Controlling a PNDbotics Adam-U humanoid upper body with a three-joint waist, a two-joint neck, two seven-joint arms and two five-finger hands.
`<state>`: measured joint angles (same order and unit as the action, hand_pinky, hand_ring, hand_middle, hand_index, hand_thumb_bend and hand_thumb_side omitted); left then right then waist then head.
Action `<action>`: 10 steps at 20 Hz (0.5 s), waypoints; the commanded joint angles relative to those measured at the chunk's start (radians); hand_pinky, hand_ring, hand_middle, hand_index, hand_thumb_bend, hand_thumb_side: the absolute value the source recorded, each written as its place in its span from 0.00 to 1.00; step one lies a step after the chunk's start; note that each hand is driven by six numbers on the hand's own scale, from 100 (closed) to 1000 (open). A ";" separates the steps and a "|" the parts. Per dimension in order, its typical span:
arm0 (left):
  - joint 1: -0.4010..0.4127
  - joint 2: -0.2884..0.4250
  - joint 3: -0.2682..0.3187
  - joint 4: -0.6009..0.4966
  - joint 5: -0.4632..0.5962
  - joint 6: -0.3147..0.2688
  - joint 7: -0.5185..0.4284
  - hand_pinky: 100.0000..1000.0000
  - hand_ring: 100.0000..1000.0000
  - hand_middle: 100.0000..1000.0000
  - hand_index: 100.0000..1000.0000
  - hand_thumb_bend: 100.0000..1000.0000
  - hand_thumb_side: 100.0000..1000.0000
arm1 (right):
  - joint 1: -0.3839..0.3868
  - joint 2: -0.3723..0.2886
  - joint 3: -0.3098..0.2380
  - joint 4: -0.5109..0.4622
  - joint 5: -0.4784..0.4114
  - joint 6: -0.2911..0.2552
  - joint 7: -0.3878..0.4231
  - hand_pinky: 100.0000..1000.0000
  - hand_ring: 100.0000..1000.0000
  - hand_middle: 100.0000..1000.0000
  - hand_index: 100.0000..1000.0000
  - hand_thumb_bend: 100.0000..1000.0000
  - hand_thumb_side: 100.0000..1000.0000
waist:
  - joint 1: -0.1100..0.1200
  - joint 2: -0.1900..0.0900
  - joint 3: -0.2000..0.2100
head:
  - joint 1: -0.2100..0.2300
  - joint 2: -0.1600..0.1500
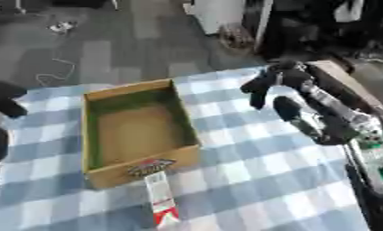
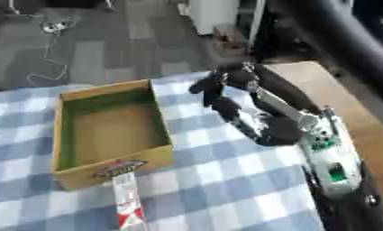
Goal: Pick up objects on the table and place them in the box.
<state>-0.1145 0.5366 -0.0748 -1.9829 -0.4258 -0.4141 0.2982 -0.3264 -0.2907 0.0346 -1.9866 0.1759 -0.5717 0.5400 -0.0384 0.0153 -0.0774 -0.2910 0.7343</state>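
Observation:
An open cardboard box stands on the blue-and-white checked cloth, and only its brown floor and green inner walls show inside. A long white carton with a red near end lies at the box's front wall, its far end touching the wall. My right hand hangs above the cloth just right of the box's far corner. Its fingers droop down, relaxed, with nothing in them. A black part of my left hand shows at the left edge, beside the box and blurred.
The checked cloth runs right of the box and under my right forearm. A bare wooden table edge lies at the right. Beyond the far edge are grey floor, loose cables and a white cabinet.

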 commanded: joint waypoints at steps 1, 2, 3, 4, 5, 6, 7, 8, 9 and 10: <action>-0.016 0.027 0.002 -0.017 0.002 -0.003 -0.003 0.33 0.43 0.56 0.71 0.06 1.00 | -0.017 -0.026 0.022 -0.013 -0.054 -0.084 -0.030 0.43 0.38 0.51 0.99 0.00 1.00 | 0.003 -0.004 0.003 | -0.084 0.024; -0.016 0.026 0.002 -0.017 0.002 -0.004 -0.004 0.33 0.43 0.56 0.71 0.06 1.00 | -0.019 -0.028 0.028 -0.013 -0.066 -0.088 -0.047 0.42 0.38 0.51 1.00 0.00 1.00 | 0.003 -0.003 0.003 | -0.098 0.030; -0.017 0.026 0.002 -0.017 0.003 -0.004 -0.004 0.33 0.43 0.56 0.71 0.06 1.00 | -0.021 -0.028 0.032 -0.013 -0.080 -0.091 -0.066 0.42 0.38 0.52 1.00 0.00 1.00 | 0.004 -0.001 0.003 | -0.115 0.033; -0.018 0.026 0.002 -0.017 0.003 -0.004 -0.005 0.33 0.43 0.56 0.71 0.06 1.00 | -0.022 -0.030 0.034 -0.013 -0.088 -0.092 -0.080 0.42 0.37 0.52 1.00 0.00 1.00 | 0.004 0.000 0.003 | -0.122 0.034; -0.020 0.025 0.002 -0.017 0.002 -0.005 -0.005 0.33 0.43 0.56 0.71 0.06 1.00 | -0.026 -0.029 0.035 -0.013 -0.104 -0.093 -0.104 0.42 0.37 0.52 1.00 0.00 1.00 | 0.005 0.003 0.002 | -0.141 0.035; -0.020 0.025 0.002 -0.017 0.001 -0.006 -0.004 0.33 0.43 0.56 0.71 0.06 1.00 | -0.029 -0.029 0.037 -0.013 -0.122 -0.093 -0.130 0.41 0.36 0.51 1.00 0.00 1.00 | 0.006 0.005 0.001 | -0.156 0.035; -0.020 0.024 0.003 -0.017 0.000 -0.006 -0.004 0.33 0.43 0.56 0.71 0.06 1.00 | -0.032 -0.030 0.038 -0.013 -0.136 -0.089 -0.154 0.41 0.36 0.51 1.00 0.00 1.00 | 0.006 0.007 -0.001 | -0.168 0.036; -0.019 0.024 0.004 -0.017 -0.001 -0.005 -0.004 0.33 0.43 0.56 0.71 0.05 1.00 | -0.034 -0.031 0.039 -0.013 -0.144 -0.086 -0.170 0.41 0.36 0.51 1.00 0.00 1.00 | 0.007 0.008 -0.002 | -0.175 0.036; -0.019 0.023 0.005 -0.017 -0.002 -0.004 -0.003 0.33 0.43 0.56 0.71 0.05 1.00 | -0.037 -0.031 0.041 -0.013 -0.149 -0.082 -0.182 0.41 0.36 0.51 1.00 0.00 1.00 | 0.008 0.009 -0.003 | -0.184 0.036; -0.018 0.022 0.005 -0.017 -0.004 -0.004 -0.003 0.33 0.43 0.56 0.71 0.05 1.00 | -0.039 -0.032 0.044 -0.013 -0.154 -0.078 -0.188 0.41 0.35 0.51 1.00 0.00 1.00 | 0.009 0.010 -0.003 | -0.190 0.036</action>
<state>-0.1231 0.5366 -0.0751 -1.9829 -0.4263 -0.4179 0.2944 -0.3475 -0.3017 0.0784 -1.9866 0.0350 -0.6515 0.3691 -0.0326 0.0328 -0.0794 -0.4611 0.7702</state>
